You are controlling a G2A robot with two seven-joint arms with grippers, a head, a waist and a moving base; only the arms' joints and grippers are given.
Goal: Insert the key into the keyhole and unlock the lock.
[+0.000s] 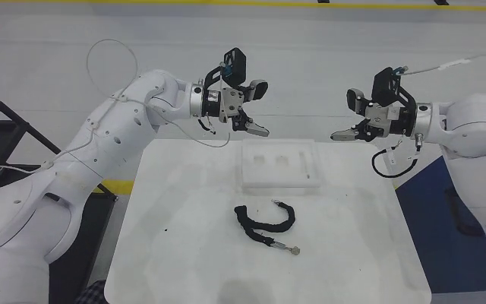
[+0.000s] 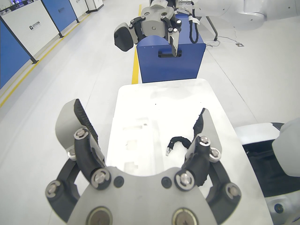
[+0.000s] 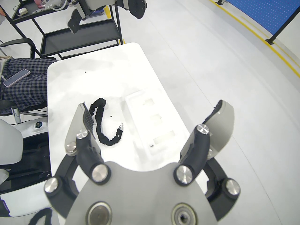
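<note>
The left gripper point(image 1: 260, 110) hangs with its jaws spread wide, holding nothing, up beyond the far left corner of the white foam tray point(image 1: 279, 185). The right gripper point(image 1: 348, 116), equally agape, hangs off the tray's far right corner. The black cable lock point(image 1: 263, 222) lies curled on the table point(image 1: 182, 228), just on the tray's near side.

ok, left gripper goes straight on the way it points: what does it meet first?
Most likely the right gripper, centred ahead of the left gripper in its wrist view; the black cable lock lies off-line. Depth is unclear.
</note>
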